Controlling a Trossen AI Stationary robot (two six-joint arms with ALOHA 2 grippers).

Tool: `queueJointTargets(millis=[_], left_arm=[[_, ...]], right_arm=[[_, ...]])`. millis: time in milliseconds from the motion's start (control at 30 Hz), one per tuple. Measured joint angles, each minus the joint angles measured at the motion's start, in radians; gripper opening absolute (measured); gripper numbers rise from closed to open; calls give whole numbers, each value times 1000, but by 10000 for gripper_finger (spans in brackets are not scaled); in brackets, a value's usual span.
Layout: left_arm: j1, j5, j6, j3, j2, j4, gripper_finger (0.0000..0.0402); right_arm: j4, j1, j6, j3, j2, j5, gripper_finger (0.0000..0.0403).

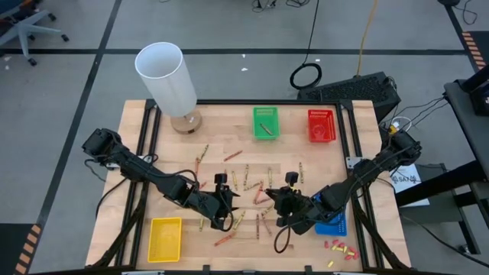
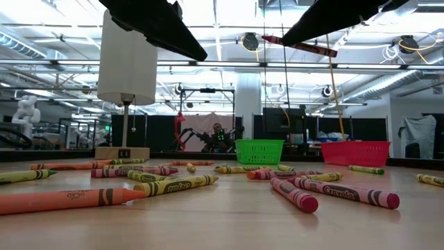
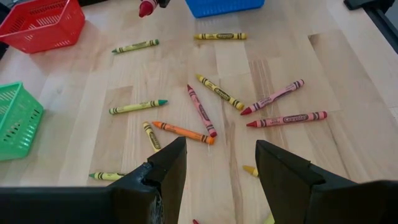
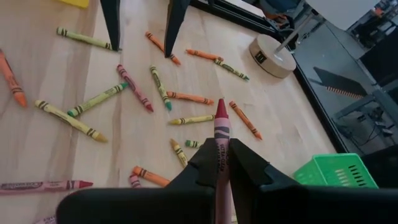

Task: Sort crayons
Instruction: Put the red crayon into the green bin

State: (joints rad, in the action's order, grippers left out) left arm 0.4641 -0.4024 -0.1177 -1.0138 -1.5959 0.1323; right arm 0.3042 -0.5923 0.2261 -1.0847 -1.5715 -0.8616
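Note:
Several crayons, red, orange and yellow-green, lie flat on the wooden table, scattered about its middle. My right gripper hangs above them, shut on a red crayon, which the low view also shows as a red crayon high above the table. My left gripper hovers open over the crayons, just left of the right one, with nothing between its fingers. In the high view the left gripper and the right gripper face each other. My right gripper pinches the red crayon by its wrapped body between the two fingers. The crayon lies along the fingers, and its pointed tip sticks out past them. It is lifted clear of the table, close to level.
A green basket and a red basket stand at the far edge. A yellow basket stands near left; a blue basket sits under my right arm. A white lamp stands far left. Small red and yellow bits lie near right.

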Motion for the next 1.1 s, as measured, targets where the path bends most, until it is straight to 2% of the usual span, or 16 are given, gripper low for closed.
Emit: queueJointTargets(millis=[233,400,533,667,800,1033,1100], left_arm=[[0,0,-6,0,0,0,190],[0,0,-6,0,0,0,190],[0,0,-6,0,0,0,190],[0,0,-6,0,0,0,190],[0,0,-6,0,0,0,190],[0,0,-7,0,0,0,190],[0,1,-7,0,0,3,190]], right_arm=[[0,11,103,0,0,0,6],[0,37,332,0,0,-1,6],[-8,82,445,0,0,-21,6],[-8,147,511,0,0,-32,6],[-8,218,509,0,0,-36,6],[-17,356,495,-1,-28,-216,7],[-13,406,515,0,-35,-238,7]])
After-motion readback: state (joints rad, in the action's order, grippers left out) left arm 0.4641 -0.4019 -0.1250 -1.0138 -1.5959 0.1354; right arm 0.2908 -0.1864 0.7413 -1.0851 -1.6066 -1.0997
